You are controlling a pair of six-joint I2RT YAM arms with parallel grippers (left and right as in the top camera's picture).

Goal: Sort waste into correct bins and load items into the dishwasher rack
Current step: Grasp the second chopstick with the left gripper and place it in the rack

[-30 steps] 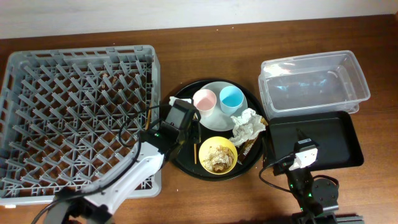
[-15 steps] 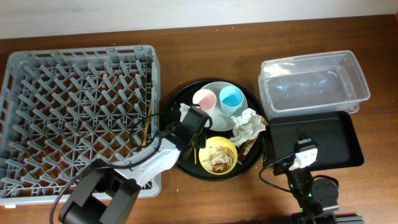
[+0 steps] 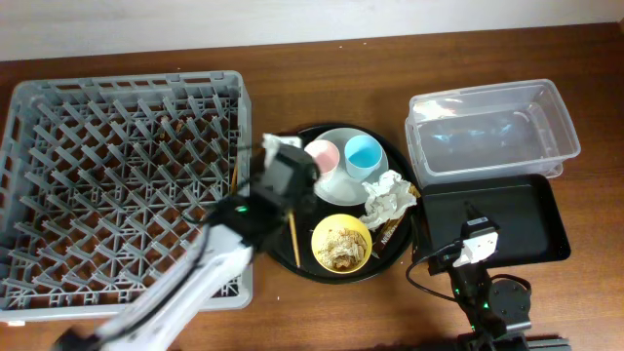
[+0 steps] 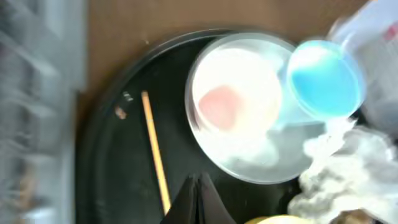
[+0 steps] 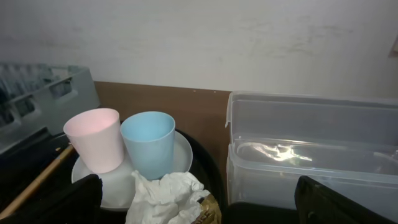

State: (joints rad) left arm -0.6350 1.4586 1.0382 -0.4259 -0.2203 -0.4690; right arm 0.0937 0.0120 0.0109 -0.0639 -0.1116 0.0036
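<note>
One wooden chopstick (image 3: pixel 292 234) lies on the round black tray, just left of the yellow bowl (image 3: pixel 341 242) holding beige food scraps. The other chopstick (image 3: pixel 234 172) sits at the grey dishwasher rack's (image 3: pixel 117 185) right edge. The pink cup (image 3: pixel 320 154) and blue cup (image 3: pixel 363 151) stand on the pale plate (image 3: pixel 343 180). The white napkin (image 3: pixel 388 193) and brown wrapper (image 3: pixel 392 232) lie at the tray's right. My left gripper (image 3: pixel 291 190) hovers blurred over the tray's left side; in the left wrist view it (image 4: pixel 199 182) is shut and empty beside the chopstick (image 4: pixel 154 149). My right gripper (image 3: pixel 478 239) rests open over the shallow black tray (image 3: pixel 526 210).
The clear tub (image 3: pixel 492 132) stands behind the shallow black tray at the right. The round black tray (image 3: pixel 292 146) sits between the rack and the bins. The right wrist view shows the cups (image 5: pixel 149 143), napkin (image 5: pixel 165 196) and tub (image 5: pixel 311 149) ahead.
My left gripper has lifted from low over the tray. The chopstick on the tray has shifted slightly left. The right arm has not moved.
</note>
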